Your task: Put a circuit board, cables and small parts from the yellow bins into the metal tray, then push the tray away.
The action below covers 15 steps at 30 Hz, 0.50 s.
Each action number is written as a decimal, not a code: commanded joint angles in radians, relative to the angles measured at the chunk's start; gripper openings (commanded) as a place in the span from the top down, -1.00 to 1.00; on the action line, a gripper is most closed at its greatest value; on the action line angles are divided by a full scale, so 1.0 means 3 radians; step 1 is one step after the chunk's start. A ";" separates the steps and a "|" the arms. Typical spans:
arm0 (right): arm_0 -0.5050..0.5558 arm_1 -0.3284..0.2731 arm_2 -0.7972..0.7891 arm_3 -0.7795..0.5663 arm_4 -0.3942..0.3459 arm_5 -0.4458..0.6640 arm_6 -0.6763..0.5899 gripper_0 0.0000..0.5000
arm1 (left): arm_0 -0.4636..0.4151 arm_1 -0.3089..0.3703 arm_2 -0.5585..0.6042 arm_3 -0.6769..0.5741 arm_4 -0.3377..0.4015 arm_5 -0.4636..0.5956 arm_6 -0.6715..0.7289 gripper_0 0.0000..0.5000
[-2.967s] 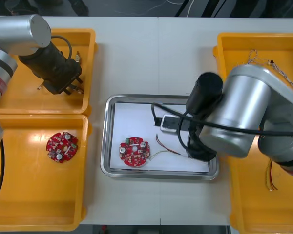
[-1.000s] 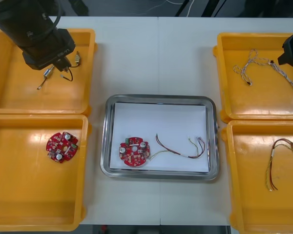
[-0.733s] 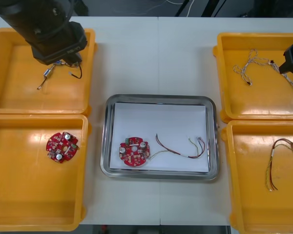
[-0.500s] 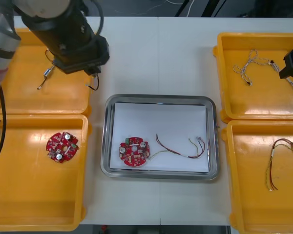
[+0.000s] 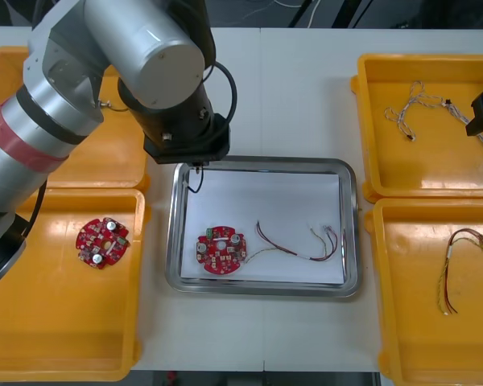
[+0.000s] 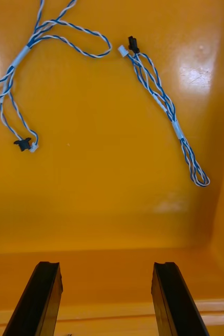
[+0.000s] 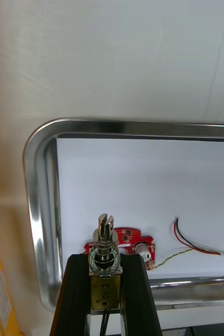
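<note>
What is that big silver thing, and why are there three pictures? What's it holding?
It's a robot with two arms. One picture looks down from above the table; the other two come from cameras on its wrists. The silver left arm reaches over a metal tray. Its left claw pinches a small metal part. In the tray lie a round red circuit board and a thin cable. The right claw is open above twisted blue and white cables in a yellow bin.
</note>
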 commanded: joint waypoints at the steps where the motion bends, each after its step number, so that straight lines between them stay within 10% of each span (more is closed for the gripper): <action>1: -0.0411 -0.0161 -0.0095 0.0331 0.0099 -0.0121 0.0141 -1.00 | 0.0071 -0.0082 -0.0178 -0.0082 -0.0061 -0.0193 0.0269 1.00; 15: -0.0477 -0.0253 -0.0095 0.0955 0.0115 -0.0724 0.0765 -1.00 | 0.0301 -0.0067 -0.0612 -0.0051 -0.0337 -0.0597 0.0325 1.00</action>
